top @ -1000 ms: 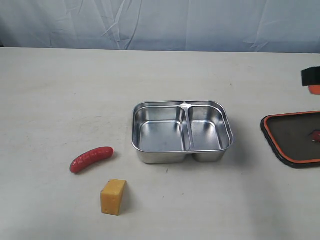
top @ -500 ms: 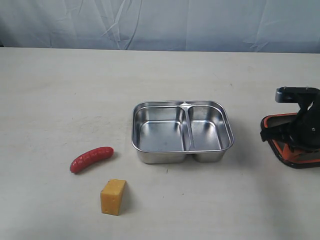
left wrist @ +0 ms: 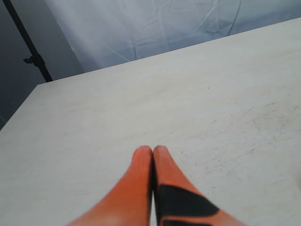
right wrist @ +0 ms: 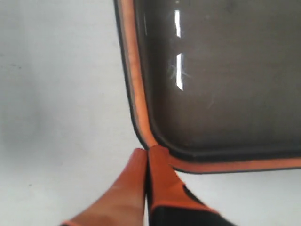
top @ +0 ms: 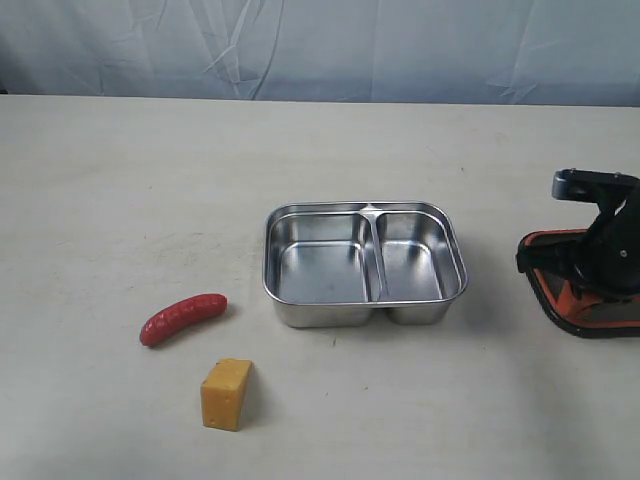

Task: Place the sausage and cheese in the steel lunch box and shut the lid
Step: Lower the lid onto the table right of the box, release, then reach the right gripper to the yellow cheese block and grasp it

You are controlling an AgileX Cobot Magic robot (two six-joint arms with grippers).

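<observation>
The red sausage (top: 183, 318) lies on the table left of the steel lunch box (top: 330, 313), and the yellow cheese (top: 226, 394) stands just in front of it. The box is empty, both compartments bare. The dark lid (right wrist: 221, 75) lies orange seal up at the right edge (top: 590, 322). My right gripper (right wrist: 148, 151) is shut, its tips at the lid's rounded corner, touching the orange seal; its arm (top: 600, 250) covers much of the lid. My left gripper (left wrist: 153, 149) is shut over bare table and out of the exterior view.
A pale cloth backdrop (top: 320, 45) hangs behind the table. In the left wrist view a dark stand pole (left wrist: 28, 44) rises beyond the table's far edge. Open tabletop (top: 120, 180) lies left of the box.
The right arm came in from the right edge and dropped over the lid, which lay uncovered a second ago. Over the last half second it hardly shifted. Sausage, cheese and box stayed put.
</observation>
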